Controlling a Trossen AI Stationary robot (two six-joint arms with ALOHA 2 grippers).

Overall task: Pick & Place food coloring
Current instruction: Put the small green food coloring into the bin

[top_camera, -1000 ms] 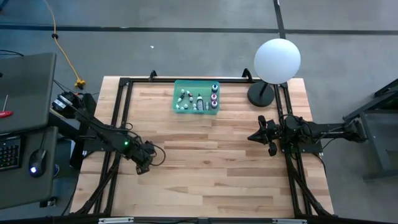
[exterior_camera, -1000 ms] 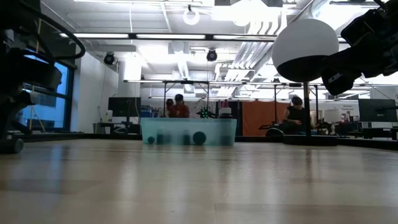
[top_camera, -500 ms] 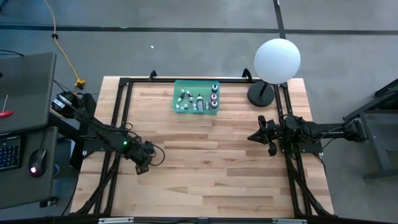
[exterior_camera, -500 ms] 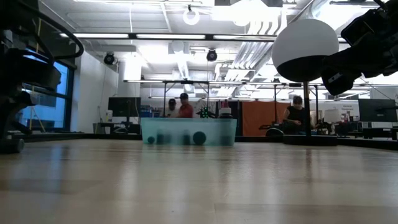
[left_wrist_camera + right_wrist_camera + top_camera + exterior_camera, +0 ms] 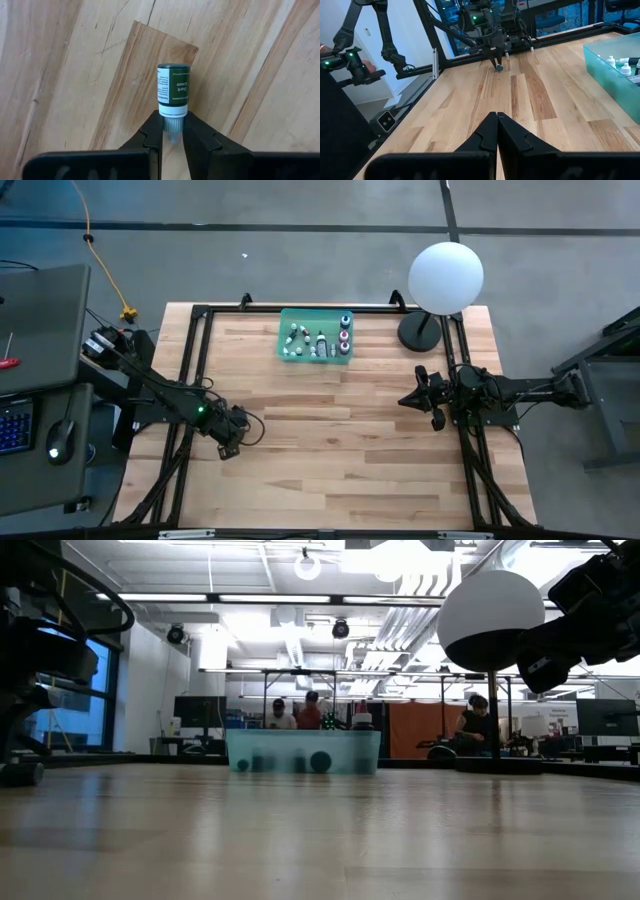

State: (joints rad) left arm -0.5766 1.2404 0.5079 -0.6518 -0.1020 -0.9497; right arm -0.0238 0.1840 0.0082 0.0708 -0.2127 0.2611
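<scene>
A small dark green food coloring bottle (image 5: 173, 85) with a white ribbed cap lies on its side on the wooden table, near the left edge. My left gripper (image 5: 173, 131) (image 5: 229, 443) stands over it, pointing down, shut on its cap. The same gripper and bottle (image 5: 498, 67) show far off in the right wrist view. Several more bottles (image 5: 318, 340) lie in the green tray (image 5: 286, 352) at the table's far middle. My right gripper (image 5: 496, 118) (image 5: 408, 400) waits shut at the right side, level above the table. My left gripper pinches the bottle's white cap (image 5: 173, 121) between its two fingers, one on each side. The fingers come from above, pointing down. The bottle's green body reaches out past the fingertips and lies on the table with its label up.
A white globe lamp (image 5: 446, 277) on a dark foot (image 5: 418, 333) stands at the far right corner. A black frame (image 5: 200, 320) runs along the table's edges. Bare wood lies between the left gripper and the tray (image 5: 303, 751). People stand in the room beyond.
</scene>
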